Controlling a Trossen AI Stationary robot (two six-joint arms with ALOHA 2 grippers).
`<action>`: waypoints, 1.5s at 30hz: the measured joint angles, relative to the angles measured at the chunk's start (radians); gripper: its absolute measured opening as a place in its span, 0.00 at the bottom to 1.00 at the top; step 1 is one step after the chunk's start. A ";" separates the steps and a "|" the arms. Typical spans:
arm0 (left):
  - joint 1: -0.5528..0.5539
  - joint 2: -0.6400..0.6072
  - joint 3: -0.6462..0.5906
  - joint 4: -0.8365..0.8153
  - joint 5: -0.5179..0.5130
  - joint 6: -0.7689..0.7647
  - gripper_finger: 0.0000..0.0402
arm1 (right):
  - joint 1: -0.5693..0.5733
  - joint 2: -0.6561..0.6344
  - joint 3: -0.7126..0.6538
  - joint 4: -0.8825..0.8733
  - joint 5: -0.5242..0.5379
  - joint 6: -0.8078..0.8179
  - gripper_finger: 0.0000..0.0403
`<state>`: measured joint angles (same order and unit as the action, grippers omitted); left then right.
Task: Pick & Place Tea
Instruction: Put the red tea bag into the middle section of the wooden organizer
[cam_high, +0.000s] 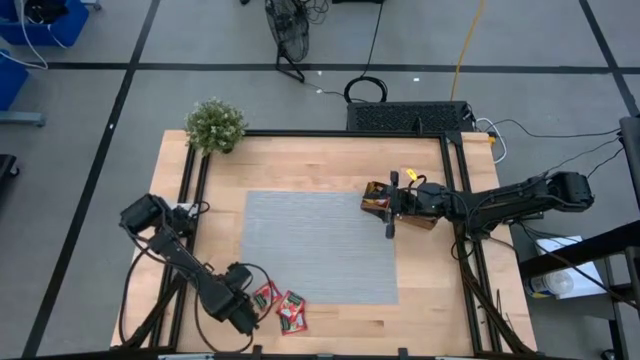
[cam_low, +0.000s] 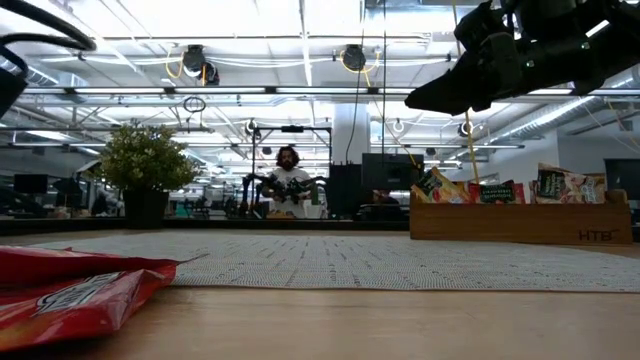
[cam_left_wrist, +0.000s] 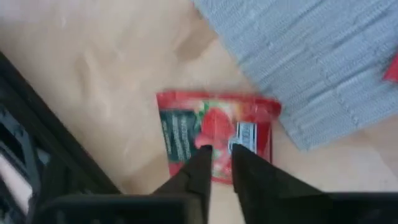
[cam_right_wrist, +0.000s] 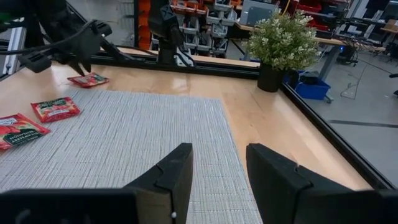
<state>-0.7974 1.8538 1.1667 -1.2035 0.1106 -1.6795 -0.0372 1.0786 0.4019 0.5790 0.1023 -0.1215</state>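
Note:
Three red tea sachets lie flat near the mat's near left corner: one on the wood under my left gripper (cam_left_wrist: 214, 127), also in the right wrist view (cam_right_wrist: 89, 79), and two beside it (cam_high: 265, 296) (cam_high: 292, 312). My left gripper (cam_left_wrist: 221, 155) points down over the first sachet, its fingers a narrow gap apart. My right gripper (cam_right_wrist: 217, 165) is open and empty above the grey mat's (cam_high: 320, 245) right edge and the wooden tray (cam_high: 372, 198), which holds more sachets standing on edge (cam_low: 500, 192). My left gripper stands with its fingertips (cam_left_wrist: 202, 155) over the middle of the red sachet, coming from above. I cannot tell whether they touch it. The sachet lies flat on the wood.
A potted plant (cam_high: 215, 125) stands at the table's far left corner. Black frame rails run along the table's left (cam_high: 185, 200) and right (cam_high: 462, 200) sides. A person (cam_low: 290, 185) sits in the room beyond the table.

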 joint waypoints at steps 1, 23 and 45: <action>0.010 0.000 0.000 0.005 0.025 0.002 0.20 | 0.000 0.000 0.000 -0.001 0.000 0.000 0.33; -0.010 -0.008 -0.107 0.262 0.067 -0.085 0.56 | 0.000 0.000 0.000 -0.008 0.000 -0.007 0.33; 0.010 0.010 0.010 -0.026 0.041 0.117 0.03 | 0.000 0.000 0.000 -0.008 0.000 0.031 0.33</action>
<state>-0.7876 1.8642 1.1765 -1.2291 0.1518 -1.5623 -0.0375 1.0786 0.4019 0.5713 0.1024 -0.0910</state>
